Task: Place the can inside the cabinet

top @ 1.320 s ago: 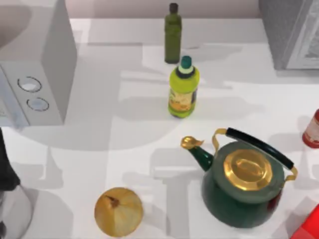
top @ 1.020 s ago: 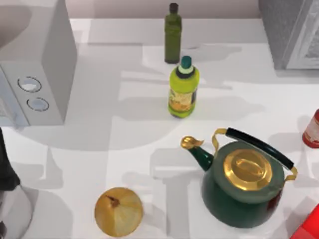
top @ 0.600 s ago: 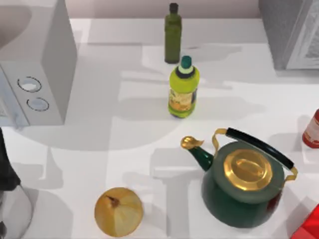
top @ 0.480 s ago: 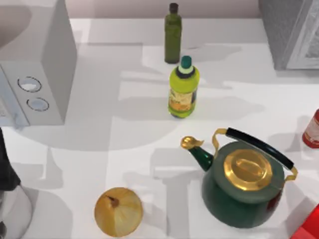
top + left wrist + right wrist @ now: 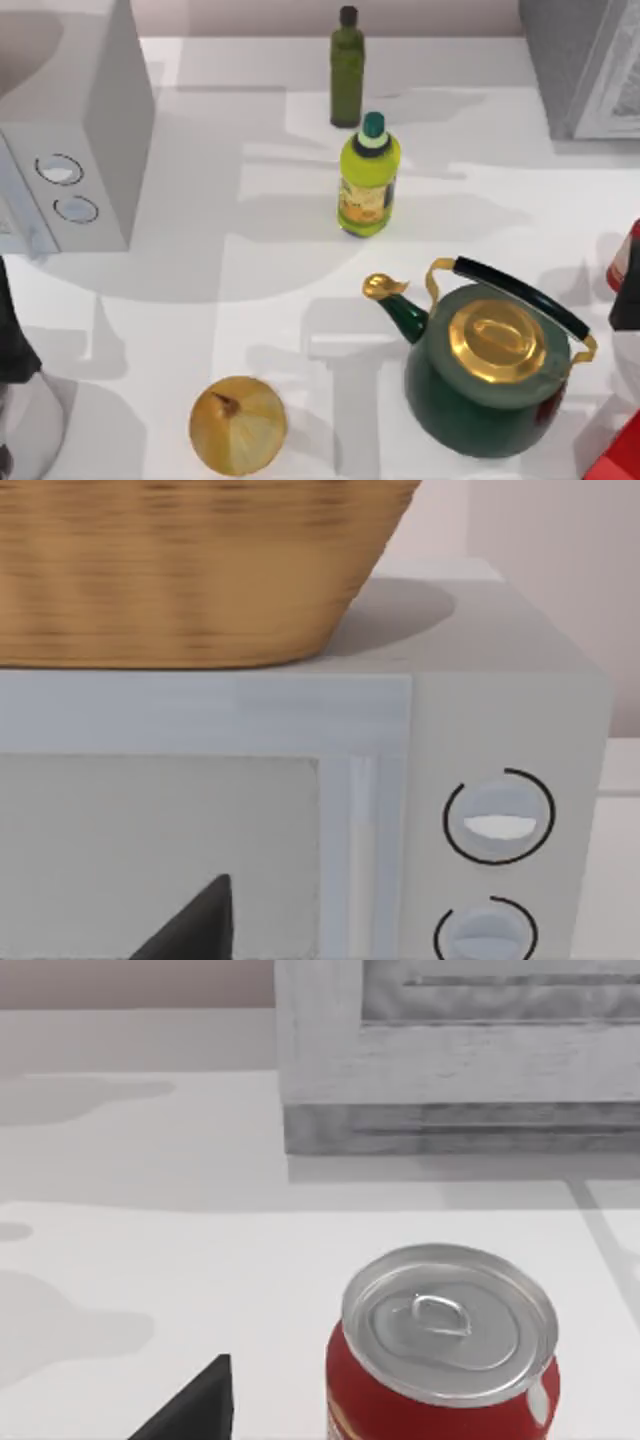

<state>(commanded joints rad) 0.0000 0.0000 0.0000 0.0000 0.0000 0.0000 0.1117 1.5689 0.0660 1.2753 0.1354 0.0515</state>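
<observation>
Since the earlier frame the right gripper (image 5: pixel 628 300) is edging in over the can (image 5: pixel 442 1360) at the table's right edge, lining up for a grasp, its finger spacing impossible to tell, cabinet (image 5: pixel 460 1055) waiting beyond.

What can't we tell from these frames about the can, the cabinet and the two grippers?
- Small red can: top view's right edge and a dark arm part cover most of it; its label is cut off in the right wrist view.
- Grey wooden cabinet: cropped in both views, door state unreadable.
- Jaws of both grippers: each wrist view catches one dark tip, so open or shut is unclear.
</observation>
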